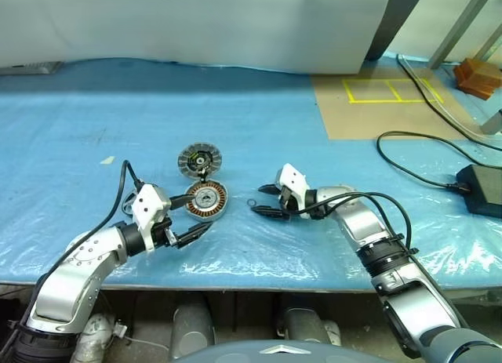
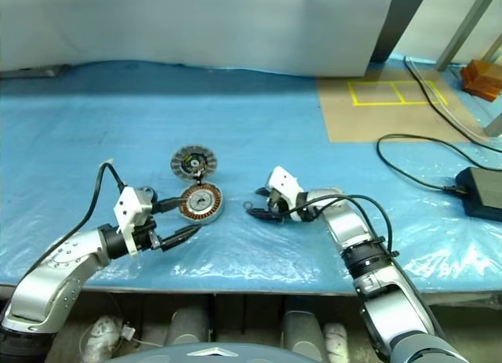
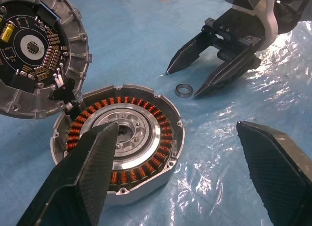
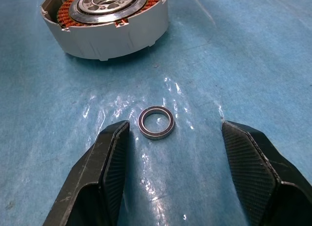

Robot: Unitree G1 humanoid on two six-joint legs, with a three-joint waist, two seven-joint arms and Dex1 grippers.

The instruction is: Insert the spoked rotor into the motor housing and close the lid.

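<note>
The spoked rotor (image 1: 207, 200), ringed with copper windings around a silver hub, lies flat on the blue sheet in a low grey shell (image 4: 105, 38). The lid, a ribbed grey disc with a black centre, rests just behind it and touches its rim (image 3: 66, 92). My left gripper (image 3: 176, 128) is open and points at the rotor from the near side, one finger (image 3: 92, 177) over its rim. My right gripper (image 4: 176, 127) is open, to the right of the rotor, its fingers either side of a small metal ring (image 4: 156, 122) without touching it.
Blue plastic sheeting (image 1: 118, 120) covers the table, whose front edge (image 1: 259, 283) runs just below both grippers. At the back right lie a brown board with yellow tape squares (image 1: 388, 92), a black cable (image 1: 416, 163) and a black power brick (image 1: 482, 189).
</note>
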